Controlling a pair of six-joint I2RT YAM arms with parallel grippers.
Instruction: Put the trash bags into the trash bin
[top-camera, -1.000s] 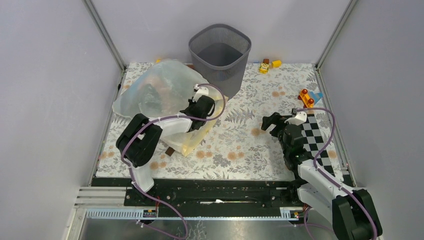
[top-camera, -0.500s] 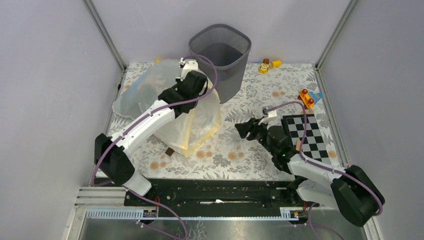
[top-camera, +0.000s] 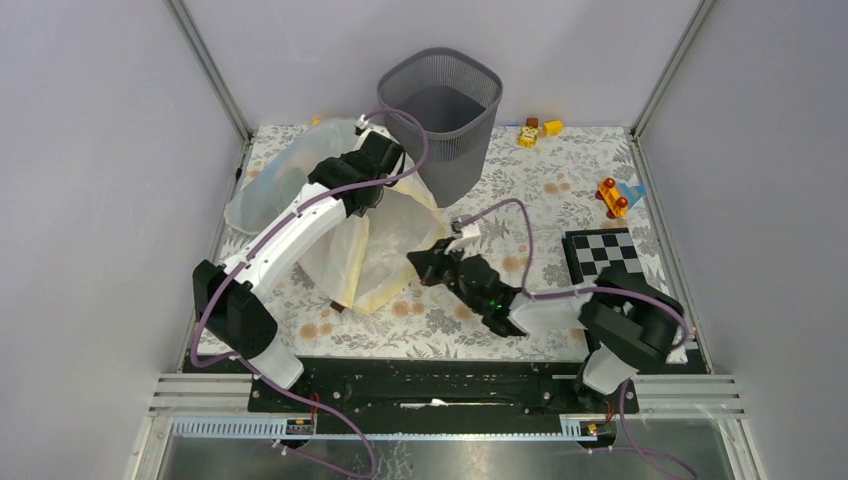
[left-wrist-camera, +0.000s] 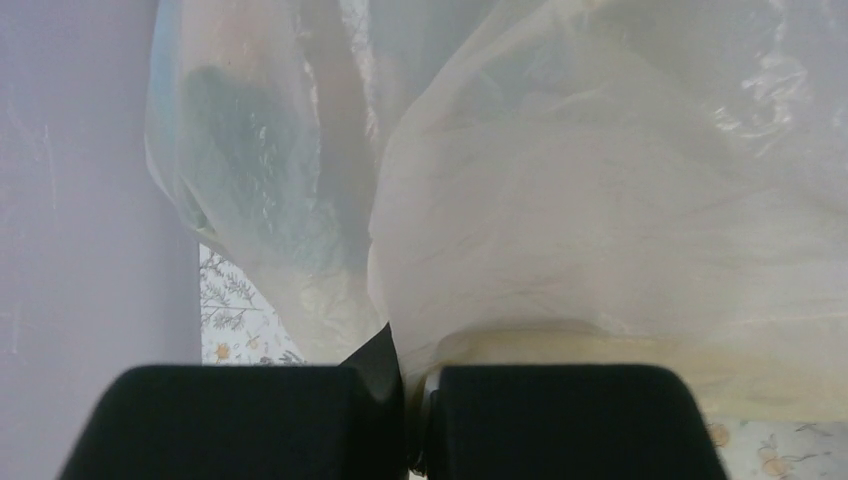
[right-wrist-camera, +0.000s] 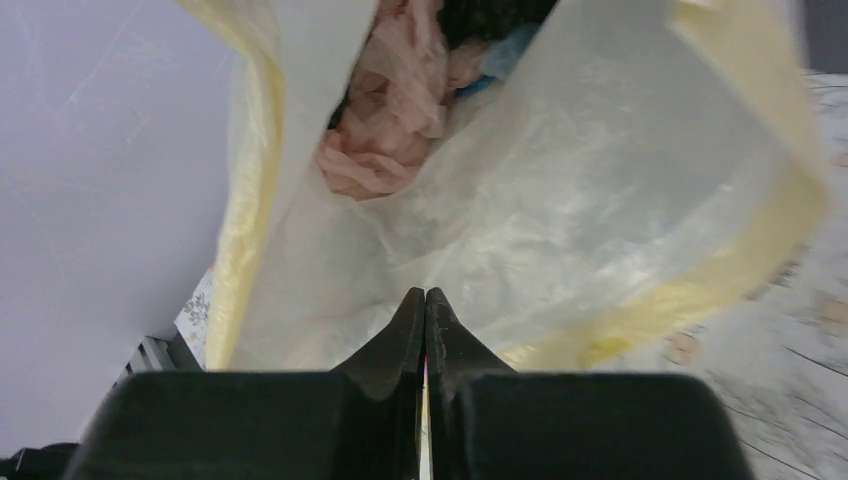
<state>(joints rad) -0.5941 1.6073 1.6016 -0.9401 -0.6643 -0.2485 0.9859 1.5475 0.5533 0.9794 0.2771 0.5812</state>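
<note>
The pale-pink trash bag (right-wrist-camera: 385, 125) lies crumpled inside a much larger cloudy whitish bag (top-camera: 395, 240) with a cream-yellow rim (right-wrist-camera: 745, 250); I see it only through that bag's open mouth in the right wrist view. My left gripper (top-camera: 385, 170) is shut on the large bag's film (left-wrist-camera: 600, 200) and holds it raised just left of the trash bin (top-camera: 450, 150). My right gripper (top-camera: 428, 268) is shut, its tips (right-wrist-camera: 425, 295) pressed together at the lower edge of the bag's mouth. I cannot tell whether film is pinched between them. The bin stands upright at the back.
A black-and-white checkerboard (top-camera: 600, 252) lies at the right on the flowered cloth. Yellow toy blocks (top-camera: 535, 130) sit right of the bin, and an orange toy (top-camera: 612, 195) near the right wall. A small brown block (top-camera: 338, 303) lies by the bag's near corner.
My right gripper swept left from the checkerboard to the large bag's mouth and went from open to shut. My left gripper carried the bag's film up and back and a little left.
</note>
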